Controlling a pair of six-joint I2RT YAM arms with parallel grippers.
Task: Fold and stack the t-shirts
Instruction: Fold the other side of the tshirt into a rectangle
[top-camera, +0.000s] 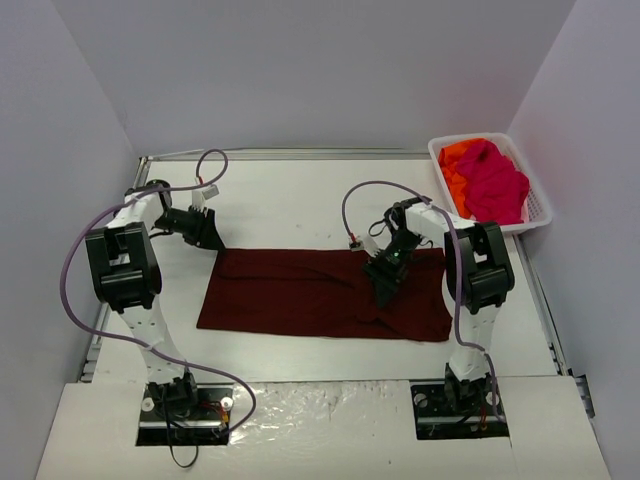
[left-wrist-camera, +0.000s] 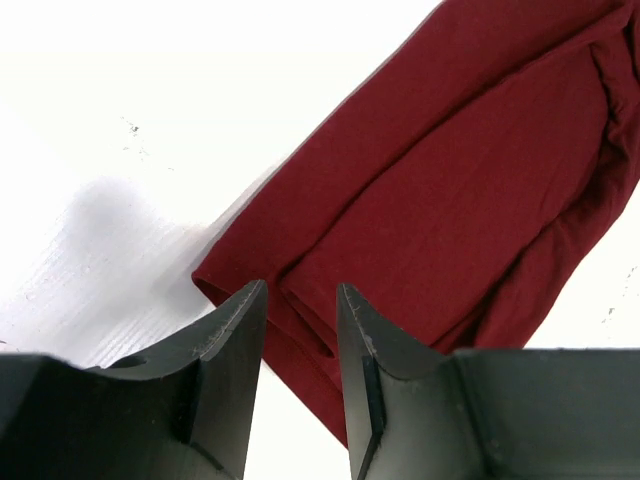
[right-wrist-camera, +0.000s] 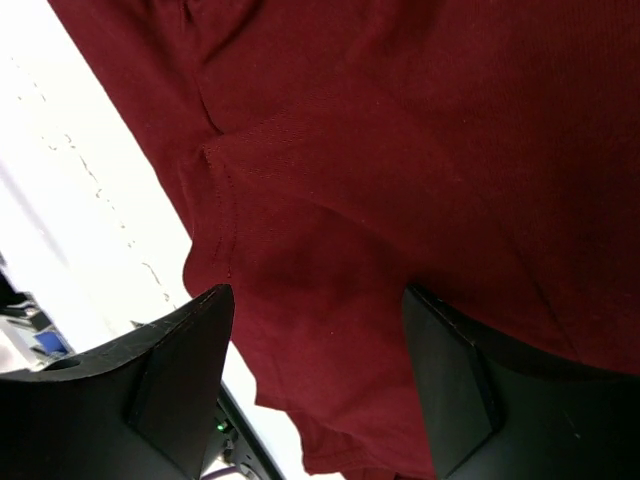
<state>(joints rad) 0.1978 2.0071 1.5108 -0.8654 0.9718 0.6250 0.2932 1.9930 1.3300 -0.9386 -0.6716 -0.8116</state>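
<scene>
The dark maroon t-shirt (top-camera: 320, 295) lies flat on the table, folded into a long band. My left gripper (top-camera: 210, 240) is at the band's far left corner, open and holding nothing. In the left wrist view the gripper (left-wrist-camera: 300, 290) has its jaws a little apart just short of the folded corner of the shirt (left-wrist-camera: 450, 200). My right gripper (top-camera: 384, 292) hangs over the right part of the shirt, where the cloth is creased. In the right wrist view the gripper (right-wrist-camera: 318, 300) is wide open, with a sleeve hem of the shirt (right-wrist-camera: 400, 150) below it. A pink t-shirt (top-camera: 497, 185) and an orange one (top-camera: 455, 165) lie bunched in the basket.
The white lattice basket (top-camera: 540, 212) stands at the back right against the wall. Purple cables loop above both arms. White walls close in the table at left, back and right. The arm bases (top-camera: 185, 400) sit at the near edge.
</scene>
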